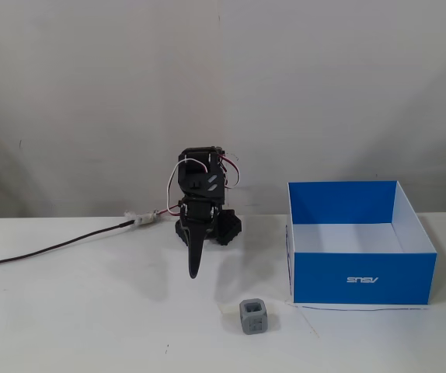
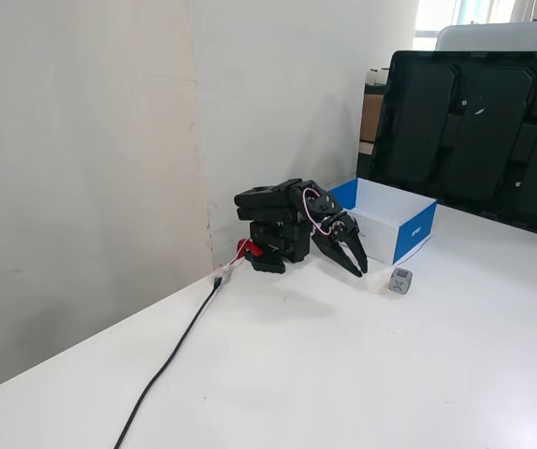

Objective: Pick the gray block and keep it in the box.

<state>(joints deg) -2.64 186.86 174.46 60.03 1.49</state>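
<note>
The gray block (image 1: 252, 316) sits on the white table, in front of and just left of the blue box's front corner in a fixed view; it also shows in another fixed view (image 2: 400, 281). The box (image 1: 361, 277) stands open and empty at the right, white inside (image 2: 413, 231). The black arm is folded up at its base. My gripper (image 1: 194, 272) points down at the table, behind and to the left of the block, apart from it (image 2: 360, 270). Its jaws look shut and hold nothing.
A black cable (image 1: 52, 249) runs from the arm's base to the left across the table (image 2: 170, 360). A wall stands close behind the arm. A large dark panel (image 2: 474, 131) stands beyond the box.
</note>
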